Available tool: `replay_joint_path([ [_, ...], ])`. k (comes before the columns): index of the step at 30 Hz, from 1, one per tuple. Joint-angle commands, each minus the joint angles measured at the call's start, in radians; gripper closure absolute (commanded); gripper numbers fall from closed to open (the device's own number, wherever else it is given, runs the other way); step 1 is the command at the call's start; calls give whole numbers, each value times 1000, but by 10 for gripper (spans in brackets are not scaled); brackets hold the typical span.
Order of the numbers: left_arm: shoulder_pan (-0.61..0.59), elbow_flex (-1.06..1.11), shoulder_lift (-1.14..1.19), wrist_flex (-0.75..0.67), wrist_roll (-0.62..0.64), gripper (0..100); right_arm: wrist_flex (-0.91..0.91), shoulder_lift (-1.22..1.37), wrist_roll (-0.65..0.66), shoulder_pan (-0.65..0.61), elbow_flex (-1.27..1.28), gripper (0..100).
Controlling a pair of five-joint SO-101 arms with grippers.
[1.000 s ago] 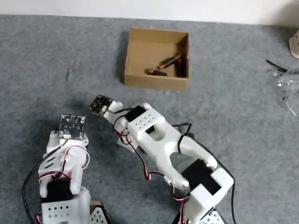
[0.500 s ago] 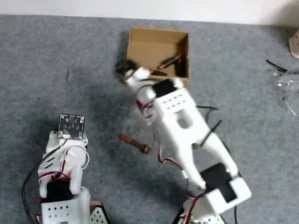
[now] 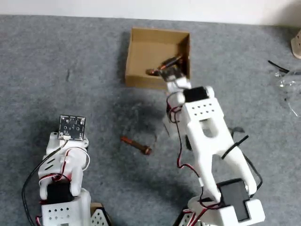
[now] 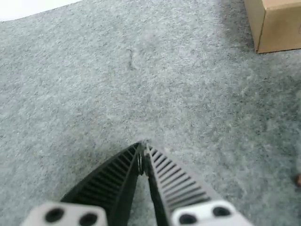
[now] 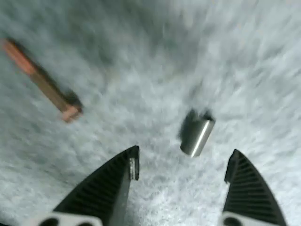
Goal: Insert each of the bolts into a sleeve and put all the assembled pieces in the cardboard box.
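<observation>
We've got the right gripper (image 5: 183, 153) spread wide and holding nothing, with the sleeve (image 5: 197, 136) on the table (image 5: 263, 70) just ahead of the gap. The bolt (image 5: 44, 82) lies apart from the sleeve, and the left gripper (image 4: 142, 157) is closed on nothing

The left gripper (image 4: 143, 149) has its black ribbed fingers (image 4: 117, 181) pressed together, tips meeting, over the grey felt-like surface (image 4: 94, 70). One corner of the cardboard box (image 4: 277, 23) sits in a corner of the frame, well apart from the gripper. A small reddish speck (image 4: 298, 179) lies at the frame edge, too small to identify.
</observation>
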Motion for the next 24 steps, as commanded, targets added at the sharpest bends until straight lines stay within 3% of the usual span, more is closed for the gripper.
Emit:
replay_joint_path([
  [1,-7,-10,-13,-21,-3,990,-105,-44,-6,19,102,731],
  [16,-5,-7,-13,-21,-3,990,-232,-38,-6,19,265,734],
  [24,-7,-7,-13,-21,-3,990,-371,-36,-6,67,305,793],
])
